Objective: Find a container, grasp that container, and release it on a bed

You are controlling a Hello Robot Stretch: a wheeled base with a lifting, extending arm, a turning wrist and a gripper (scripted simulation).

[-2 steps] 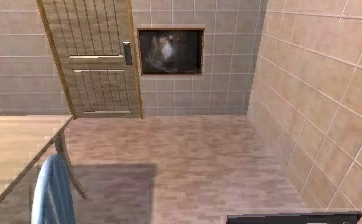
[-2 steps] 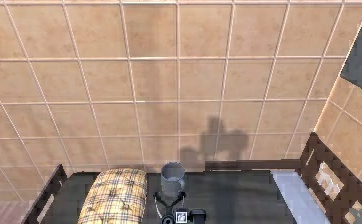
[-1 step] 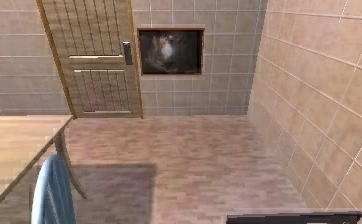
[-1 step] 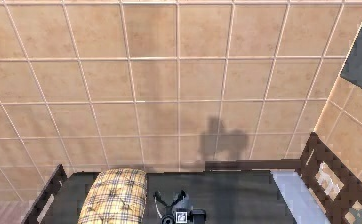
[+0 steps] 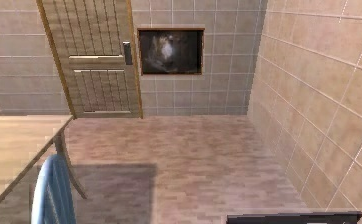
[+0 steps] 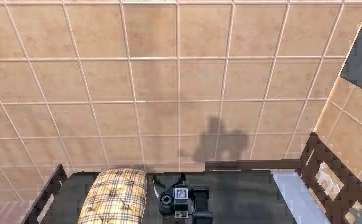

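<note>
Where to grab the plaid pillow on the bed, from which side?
On the plaid pillow, probably the long edge facing the gripper, coming from the arm side view's right. It lies flat on the bed, plump, so that near edge looks easiest to take.

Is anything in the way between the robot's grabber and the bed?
Nothing visible is. The gripper shows against the grey cover of the dark-framed bed, with a yellow checked pillow just left of it in the arm side view. Whether it holds anything cannot be told.
</note>
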